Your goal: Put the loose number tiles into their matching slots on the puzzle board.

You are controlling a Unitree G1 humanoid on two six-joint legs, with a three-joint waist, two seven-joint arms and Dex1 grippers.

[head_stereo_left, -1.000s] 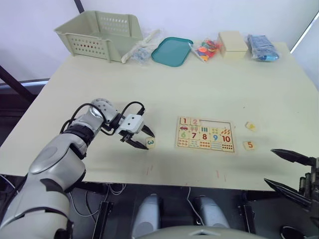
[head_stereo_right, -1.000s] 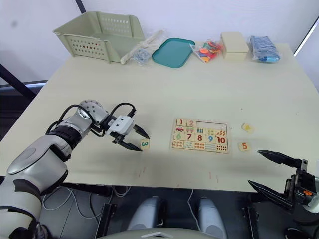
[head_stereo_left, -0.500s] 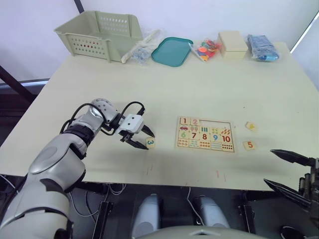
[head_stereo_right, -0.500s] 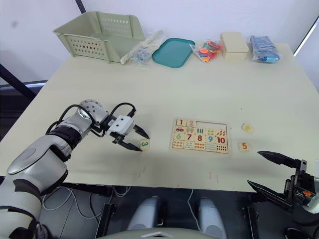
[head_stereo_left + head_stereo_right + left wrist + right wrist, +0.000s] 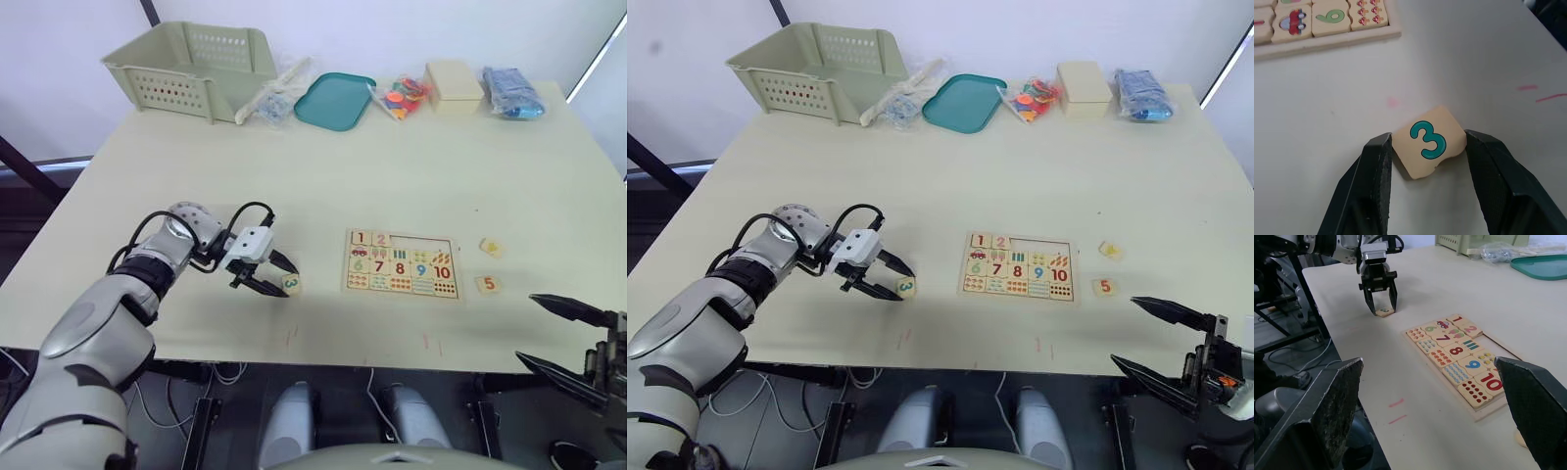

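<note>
The puzzle board (image 5: 402, 264) lies flat at mid-table. Tiles 1 (image 5: 361, 237) and 2 (image 5: 382, 239) sit in its top row, and the other slots (image 5: 423, 244) in that row are bare. The tile with a teal 3 (image 5: 1429, 141) lies on the table left of the board. My left gripper (image 5: 287, 280) has a finger against each side of it. Tile 5 (image 5: 487, 284) and another loose tile (image 5: 490, 248), digit unreadable, lie right of the board. My right gripper (image 5: 527, 327) hangs open past the table's front right edge, holding nothing.
Along the far edge stand a green basket (image 5: 186, 69), a clear plastic bag (image 5: 279, 93), a teal tray (image 5: 336, 100), a bag of coloured pieces (image 5: 404, 96), a cream box (image 5: 454, 85) and a blue packet (image 5: 511, 91). Red marks (image 5: 294, 338) show near the front edge.
The left gripper has stayed at the 3 tile, its fingers drawn in a little onto it. The right gripper has not moved. The view has shifted slightly.
</note>
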